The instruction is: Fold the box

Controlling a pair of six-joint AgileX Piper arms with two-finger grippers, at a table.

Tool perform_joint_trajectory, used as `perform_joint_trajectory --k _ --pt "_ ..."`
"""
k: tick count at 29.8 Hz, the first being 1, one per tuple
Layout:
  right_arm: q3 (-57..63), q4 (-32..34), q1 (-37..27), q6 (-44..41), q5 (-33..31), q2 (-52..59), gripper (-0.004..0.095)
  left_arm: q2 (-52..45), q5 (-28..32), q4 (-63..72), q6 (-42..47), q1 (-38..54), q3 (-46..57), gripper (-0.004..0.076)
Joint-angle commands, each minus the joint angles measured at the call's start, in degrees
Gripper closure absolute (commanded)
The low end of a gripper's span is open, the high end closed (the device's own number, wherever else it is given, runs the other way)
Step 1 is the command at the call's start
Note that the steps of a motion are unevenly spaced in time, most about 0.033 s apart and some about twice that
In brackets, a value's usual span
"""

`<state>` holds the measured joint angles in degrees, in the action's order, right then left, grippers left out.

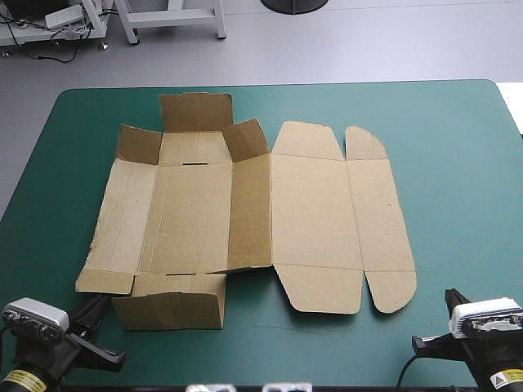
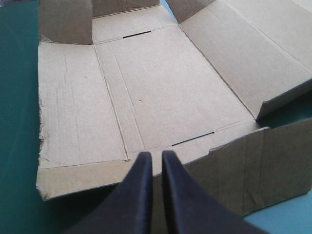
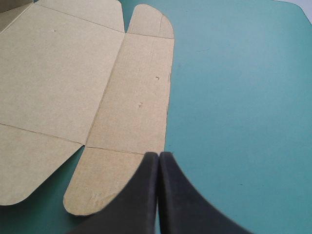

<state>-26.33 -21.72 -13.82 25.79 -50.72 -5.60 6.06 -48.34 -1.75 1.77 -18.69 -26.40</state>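
1. Teal-green desk cover [image 1: 458, 163] looks smooth. The box [image 1: 245, 212] lies on it near the middle, mostly flat, with the lid [image 1: 315, 220] spread toward the right and a few flaps on the left part half raised.
2. Your left hand [image 2: 156, 160] has its fingers pressed together and holds nothing, poised just above the near end wall [image 2: 253, 165]. Your right hand [image 3: 158, 156] is also closed and empty, just right of the lid's near rounded tab [image 3: 105, 187].
3. If you push a panel with closed fingers, the whole sheet will likely slide across the desk cover rather than hinge on its crease, since nothing pins it down.
4. The near end wall stands only partly up. A nudge from outside may flop it flat or bend it off its crease, so it misses the slot [image 2: 192, 139] beside it.
5. The outer left edge [image 2: 41, 122] looks ragged, and a grip or pull there could tear it further.
6. If you raise the left part with one hand only, the flat lid may be dragged along, taking the tab farther from your right hand
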Motion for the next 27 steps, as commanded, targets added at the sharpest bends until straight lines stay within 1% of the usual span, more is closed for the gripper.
perform_joint_trajectory --k 1,6,11,15,20,23,27 --pt "-1.4 -0.9 0.2 0.1 3.9 -0.7 0.0932 5.5 4.0 0.3 0.4 -0.4 -4.9 0.0679" --pt "-1.4 -0.9 0.2 0.1 3.9 -0.7 0.0932 15.6 4.2 -3.9 0.0 -0.4 -13.7 0.0679" --pt "-1.4 -0.9 0.2 0.1 3.9 -0.7 0.0932 26.5 6.3 -9.7 0.1 -0.4 -23.6 0.0679" --pt "-1.4 -0.9 0.2 -0.2 3.9 -0.7 0.0932 35.1 6.4 -14.2 0.2 -0.4 -30.3 0.0679" --pt "-1.4 -0.9 0.2 -0.2 3.9 -0.7 0.0932 44.7 6.4 -17.7 0.5 -0.3 -37.1 0.0681" --pt "-1.4 -0.9 0.2 -0.2 3.9 -0.7 0.0932 50.7 6.3 -23.1 2.9 -0.2 -40.2 0.071" --pt "-1.4 -0.9 0.2 -0.2 3.9 -0.7 0.0932 57.3 6.0 -23.5 3.0 3.3 -44.5 0.0709"
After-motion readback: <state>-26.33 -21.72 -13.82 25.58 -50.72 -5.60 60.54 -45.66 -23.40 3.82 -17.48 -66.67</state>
